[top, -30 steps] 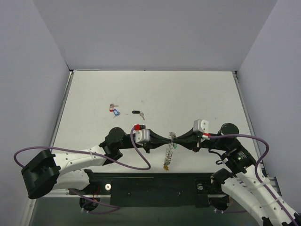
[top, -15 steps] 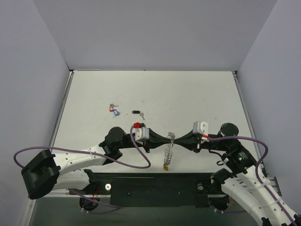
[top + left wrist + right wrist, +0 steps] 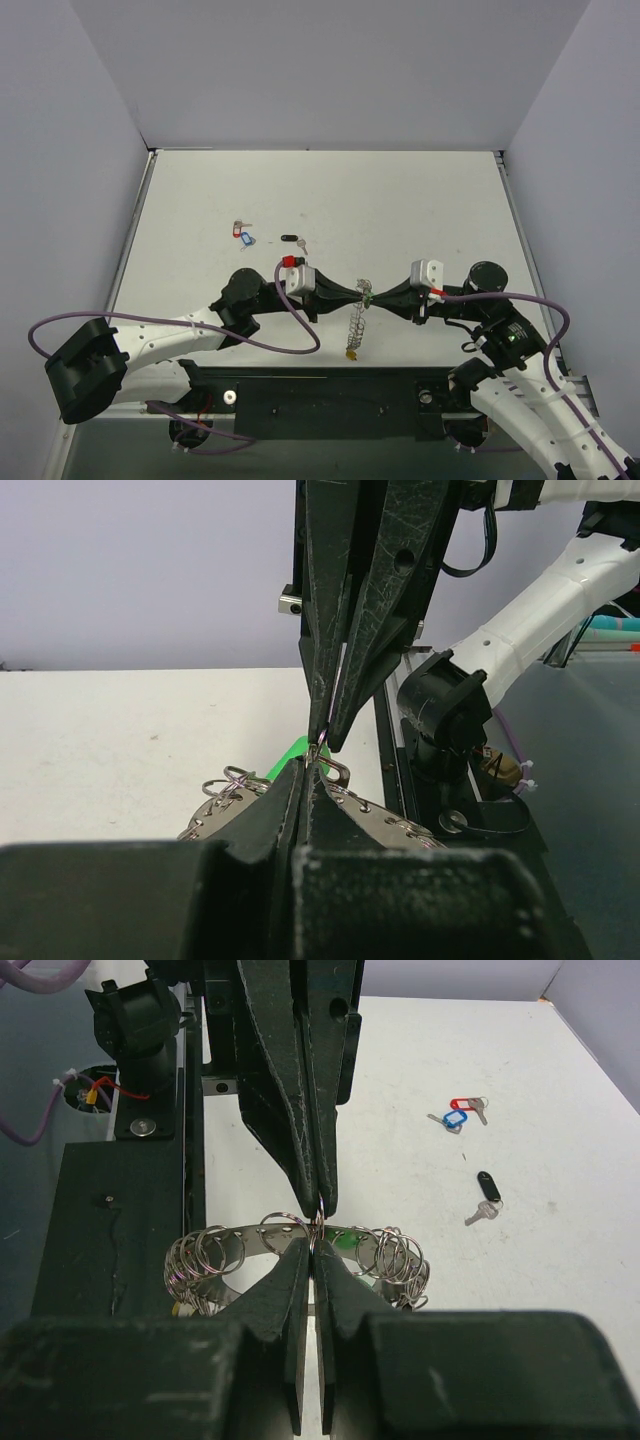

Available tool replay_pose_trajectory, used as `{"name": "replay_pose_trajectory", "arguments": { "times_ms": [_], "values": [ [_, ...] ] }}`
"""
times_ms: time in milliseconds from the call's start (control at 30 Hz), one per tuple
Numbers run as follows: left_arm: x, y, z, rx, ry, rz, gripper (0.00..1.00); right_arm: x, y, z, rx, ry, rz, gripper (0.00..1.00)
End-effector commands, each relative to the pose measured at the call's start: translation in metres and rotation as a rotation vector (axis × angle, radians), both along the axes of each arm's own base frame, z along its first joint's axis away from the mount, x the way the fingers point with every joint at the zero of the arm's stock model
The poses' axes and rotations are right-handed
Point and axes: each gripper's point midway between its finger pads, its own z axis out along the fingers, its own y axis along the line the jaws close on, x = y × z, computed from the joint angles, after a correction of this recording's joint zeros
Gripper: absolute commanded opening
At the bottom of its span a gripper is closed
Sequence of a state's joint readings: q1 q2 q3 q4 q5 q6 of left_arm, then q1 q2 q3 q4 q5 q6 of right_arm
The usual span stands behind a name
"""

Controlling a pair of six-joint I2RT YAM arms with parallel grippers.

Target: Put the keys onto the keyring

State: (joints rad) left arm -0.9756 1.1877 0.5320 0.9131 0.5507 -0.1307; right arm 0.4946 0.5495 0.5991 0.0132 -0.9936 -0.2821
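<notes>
The keyring (image 3: 356, 320), a silvery band fringed with small loops, hangs between both grippers above the table's near edge, its yellow tag (image 3: 351, 353) at the bottom. My left gripper (image 3: 358, 293) and right gripper (image 3: 371, 295) meet tip to tip, both shut on a small loop at the ring's top. The left wrist view shows my left gripper (image 3: 312, 763) against the ring (image 3: 400, 825). A green tag (image 3: 290, 755) lies just behind. The right wrist view shows my right gripper (image 3: 315, 1240), the ring (image 3: 225, 1245) and the green tag (image 3: 345, 1240).
Loose keys lie on the white table: a red-tagged and a blue-tagged pair (image 3: 241, 233) and a black-tagged one (image 3: 292, 240). They also show in the right wrist view as red (image 3: 462, 1104), blue (image 3: 455, 1120) and black (image 3: 488, 1185). A black base rail (image 3: 320, 395) runs along the near edge.
Both grippers have barely moved, still pinching the keyring's top. The left wrist has drawn back slightly. The loose keys have not moved.
</notes>
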Motion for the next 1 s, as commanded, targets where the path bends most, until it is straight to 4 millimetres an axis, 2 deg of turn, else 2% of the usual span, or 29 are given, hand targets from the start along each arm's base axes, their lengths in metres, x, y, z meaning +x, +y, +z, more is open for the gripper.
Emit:
{"name": "replay_pose_trajectory", "arguments": {
  "times_ms": [0,267,433,600,633,700,733,867,967],
  "values": [
    [0.003,0.01,0.06,-0.179,-0.081,0.027,0.0,-0.004,-0.001,0.01,0.015,-0.036,0.016,0.0],
    [0.005,0.016,0.075,-0.244,-0.049,0.023,0.0,-0.001,-0.002,0.002,0.005,-0.034,0.002,0.0],
    [0.009,0.018,0.08,-0.286,0.003,-0.004,0.0,0.003,-0.003,0.007,0.016,-0.039,-0.018,0.0],
    [0.009,0.014,0.073,-0.306,0.061,-0.02,0.0,0.002,-0.003,0.012,0.03,-0.015,-0.017,0.0],
    [0.012,0.015,0.071,-0.311,0.07,-0.002,0.0,0.002,-0.004,0.015,0.03,-0.01,-0.019,0.05],
    [0.017,0.015,0.064,-0.307,0.082,0.027,0.0,-0.002,-0.006,0.021,0.027,0.022,-0.019,0.23],
    [0.019,0.015,0.061,-0.303,0.078,0.037,0.0,-0.002,-0.007,0.024,0.026,0.041,-0.02,0.35],
    [0.022,0.009,0.043,-0.265,0.059,0.048,0.0,-0.008,-0.014,0.038,0.03,0.128,-0.039,0.55],
    [0.019,0.0,0.027,-0.21,0.038,0.008,0.0,-0.003,-0.019,0.06,0.072,0.162,-0.106,0.64]
  ]
}}
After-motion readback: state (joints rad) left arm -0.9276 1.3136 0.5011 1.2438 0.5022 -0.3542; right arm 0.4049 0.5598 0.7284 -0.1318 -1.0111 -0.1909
